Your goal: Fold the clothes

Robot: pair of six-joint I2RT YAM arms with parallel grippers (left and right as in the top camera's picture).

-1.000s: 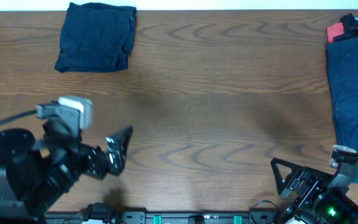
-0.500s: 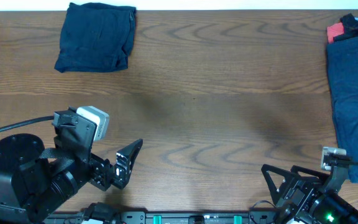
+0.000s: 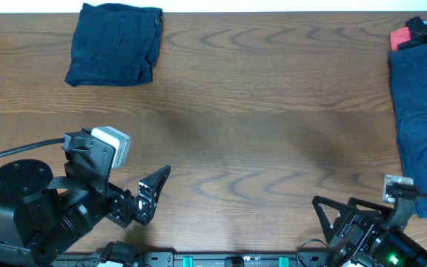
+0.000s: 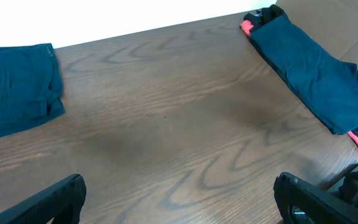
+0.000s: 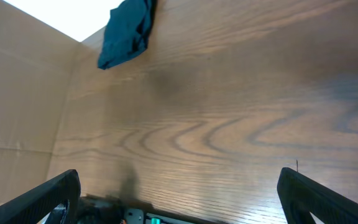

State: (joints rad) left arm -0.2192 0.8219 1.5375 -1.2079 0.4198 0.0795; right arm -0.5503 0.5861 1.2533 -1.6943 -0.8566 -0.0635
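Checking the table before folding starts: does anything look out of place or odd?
Nothing spilled or damaged. One oddity: a red item pokes out from under the navy pile at the right edge. The folded navy garment lies tidily far left.

Left pincer (image 3: 154, 196), right pincer (image 3: 338, 211) nearer the front

Brown wood-grain surface (image 3: 258, 111). Red fabric (image 3: 397, 38) and black fabric (image 3: 423, 27) bunched at far right corner. Tan cardboard-like panel (image 5: 17, 93) borders the surface in right wrist view.
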